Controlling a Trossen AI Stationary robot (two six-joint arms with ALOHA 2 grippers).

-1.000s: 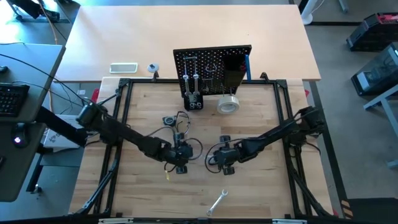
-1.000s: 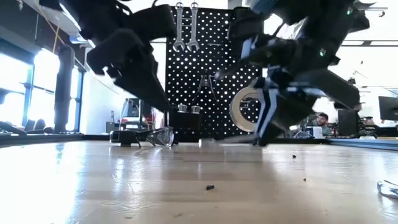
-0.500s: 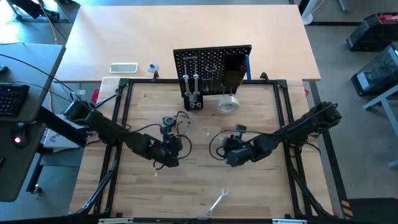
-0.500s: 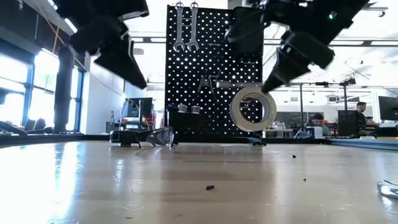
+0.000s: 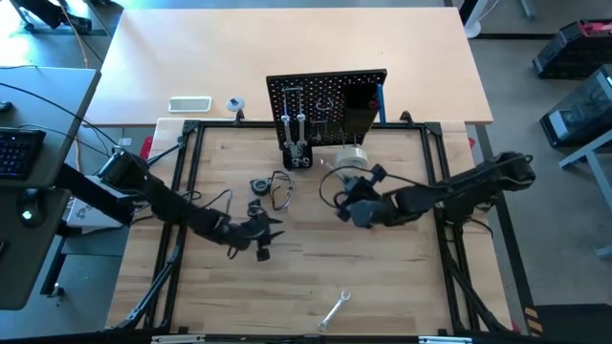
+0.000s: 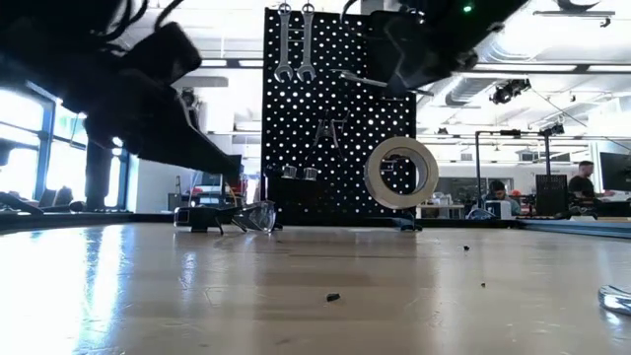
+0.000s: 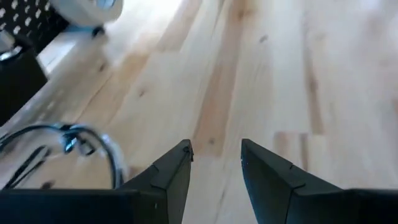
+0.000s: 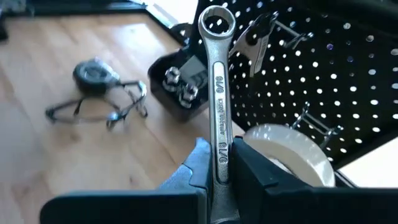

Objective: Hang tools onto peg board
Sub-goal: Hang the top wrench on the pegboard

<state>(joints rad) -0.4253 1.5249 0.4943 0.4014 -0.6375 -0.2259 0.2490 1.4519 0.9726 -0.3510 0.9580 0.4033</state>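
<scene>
Wrench [image 8: 217, 93] — silver, ring end up, clamped between right gripper [image 8: 216, 163] fingers before peg board [image 8: 348, 74], tape roll [image 8: 292, 152] beside, left gripper [image 7: 216, 155] — parted, empty, over table [image 7: 298, 74].

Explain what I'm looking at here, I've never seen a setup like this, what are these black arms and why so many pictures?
These are two robot arms at a wooden table, filmed at one moment by four cameras: one overhead, one at tabletop height, and one on each wrist.

At the back stands a black peg board with two wrenches already hanging and a roll of tape in front.

The right end effector is shut on a silver wrench, held up near the board. The left end effector is open and empty, over bare wood.

Another wrench lies near the front edge, and safety glasses lie mid-table.
</scene>
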